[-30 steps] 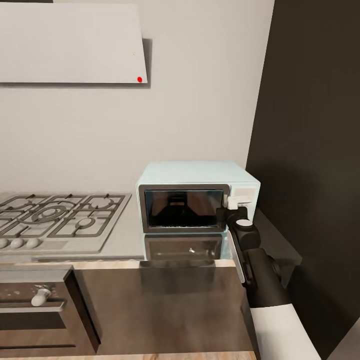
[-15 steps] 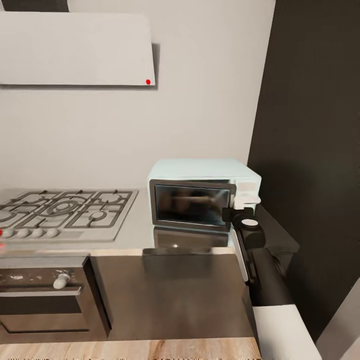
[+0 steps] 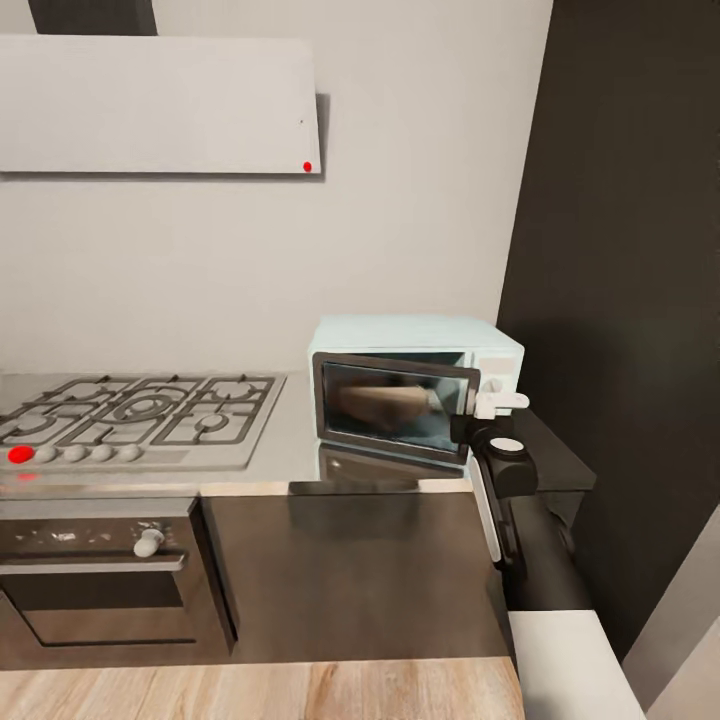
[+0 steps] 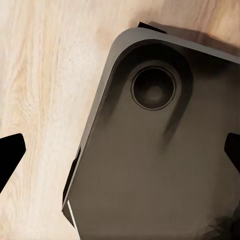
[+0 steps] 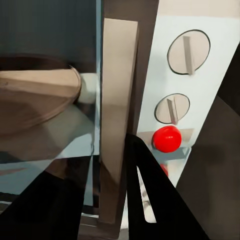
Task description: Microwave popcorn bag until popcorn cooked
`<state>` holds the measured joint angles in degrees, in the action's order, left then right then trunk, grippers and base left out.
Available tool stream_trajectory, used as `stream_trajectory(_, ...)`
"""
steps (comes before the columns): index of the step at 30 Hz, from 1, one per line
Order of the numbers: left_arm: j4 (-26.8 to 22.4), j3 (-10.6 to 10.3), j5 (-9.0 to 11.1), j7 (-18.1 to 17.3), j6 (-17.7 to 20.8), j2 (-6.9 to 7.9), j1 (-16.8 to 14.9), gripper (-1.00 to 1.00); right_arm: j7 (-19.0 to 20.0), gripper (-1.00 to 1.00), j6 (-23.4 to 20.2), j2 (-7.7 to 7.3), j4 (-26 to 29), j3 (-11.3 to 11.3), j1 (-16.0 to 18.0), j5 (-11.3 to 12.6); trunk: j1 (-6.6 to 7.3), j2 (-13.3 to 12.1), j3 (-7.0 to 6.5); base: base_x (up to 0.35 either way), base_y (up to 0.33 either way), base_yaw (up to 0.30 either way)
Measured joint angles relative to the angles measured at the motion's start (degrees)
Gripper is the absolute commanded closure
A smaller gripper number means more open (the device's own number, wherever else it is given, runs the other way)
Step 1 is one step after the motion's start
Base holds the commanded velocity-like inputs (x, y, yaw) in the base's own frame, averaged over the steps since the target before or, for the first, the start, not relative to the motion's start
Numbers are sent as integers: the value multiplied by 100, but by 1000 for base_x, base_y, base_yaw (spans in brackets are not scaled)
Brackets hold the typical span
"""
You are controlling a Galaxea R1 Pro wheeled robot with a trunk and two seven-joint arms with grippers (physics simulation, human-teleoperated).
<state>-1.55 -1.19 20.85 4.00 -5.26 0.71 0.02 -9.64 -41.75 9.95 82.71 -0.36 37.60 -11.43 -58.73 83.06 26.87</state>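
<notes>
The mint-blue microwave (image 3: pixel 415 340) stands on the grey countertop (image 3: pixel 285 450) against the wall. Its dark glass door (image 3: pixel 392 405) hangs slightly ajar, the right edge swung out. My right gripper (image 3: pixel 492 405) is at that edge. In the right wrist view its dark fingers (image 5: pixel 150 195) straddle the grey door frame (image 5: pixel 117 100), shut on it, beside the white button panel (image 5: pixel 187 75). A tan shape (image 5: pixel 35 97) shows in the glass; I cannot tell whether it is the popcorn bag or a reflection. My left gripper (image 4: pixel 120 152) hangs open over the floor.
A steel gas hob (image 3: pixel 140 420) lies left of the microwave, the dark oven (image 3: pixel 100 580) below it and the white hood (image 3: pixel 160 105) above. A tall dark cabinet (image 3: pixel 620 300) walls off the right side. Light wood floor (image 3: pixel 260 690) runs before the cabinets.
The camera has drawn back and shifted, so more floor shows. The microwave door, flush a second ago, has swung out at its right edge with my right gripper on it.
</notes>
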Motion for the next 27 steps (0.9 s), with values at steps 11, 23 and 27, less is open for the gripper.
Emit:
stream_trajectory(11,0,-5,0,-7,0,3,0,-100,11,-100,-6,1,-84,79,0,29,0,-1,0,0,0,0)
stream_trajectory(23,2,-6,0,-2,-1,0,-2,-100,80,-100,-513,5,18,474,-2,317,0,-1,1,0,0,0)
stream_trajectory(27,1,-6,0,-1,0,7,-2,-100,91,-100,-1071,-68,152,446,-2,371,0,-1,1,0,0,0)
